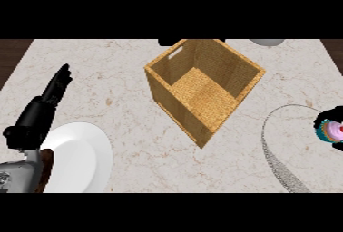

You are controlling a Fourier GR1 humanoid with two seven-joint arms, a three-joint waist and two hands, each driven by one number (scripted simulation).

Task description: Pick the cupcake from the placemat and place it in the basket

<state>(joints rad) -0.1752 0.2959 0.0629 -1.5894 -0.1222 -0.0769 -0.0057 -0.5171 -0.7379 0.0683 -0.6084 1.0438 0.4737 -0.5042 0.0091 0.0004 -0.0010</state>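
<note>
- Nearest, a white plate [80, 156] lay on the marble worktop [134, 108] at the lower left, beside the left forearm.
- Just beyond it, the left hand [43, 106] rested with straight fingers [60, 79] pointing away, holding nothing.
- Across on the right, a grey placemat [276, 152] ran off the view's edge.
- Over the placemat's right part, the right hand [335, 111] had its fingers curled round the cupcake [333, 130], pink-topped in a teal wrapper; whether it touched the mat I cannot tell.
- Farther back, at the centre, the woven basket [221, 106] stood open, well apart from the cupcake.
</note>
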